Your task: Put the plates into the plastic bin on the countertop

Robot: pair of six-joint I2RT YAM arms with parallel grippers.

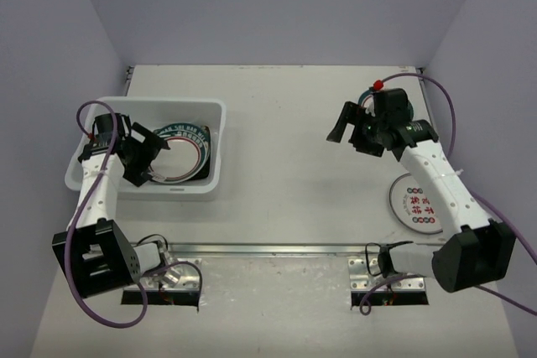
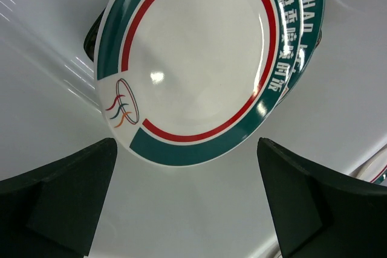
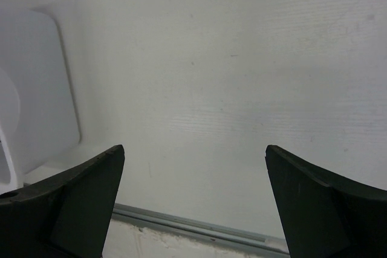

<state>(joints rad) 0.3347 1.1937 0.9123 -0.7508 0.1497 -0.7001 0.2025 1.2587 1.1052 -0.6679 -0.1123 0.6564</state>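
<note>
- plastic bin (image 1: 220, 157) sits on the bench (image 1: 294, 115) against the left edge, roughly midway between the far and near edges.
- top plate (image 2: 193, 58) lies flat inside the bin. It is round and white, with a teal rim band, a red ring just inside it and a small logo on the rim.
- second banded plate (image 2: 309, 16) sits directly under it, shifted sideways. Only a crescent of teal rim with white characters shows in the left wrist view.
- dark edge (image 2: 91, 37) pokes out from under the stack. Overhead, a dark corner shows toward the bin's near right corner. Cannot tell its pattern.
- left arm (image 1: 96, 190) reaches over the bin from the near left corner.
- left jaws are released and spread wide with nothing between them, hanging over the top plate's rim with no contact visible.
- red-character plate (image 1: 414, 204) lies flat on the bench by the right edge, toward the near side and outside the bin. The right arm (image 1: 440, 178) covers part of it in the overhead view.
- right jaws are released and empty, held above bare bench right of centre, well apart from the bin.
- metal rail (image 1: 277, 249) runs along the near edge and also shows at the bottom of the right wrist view.
</note>
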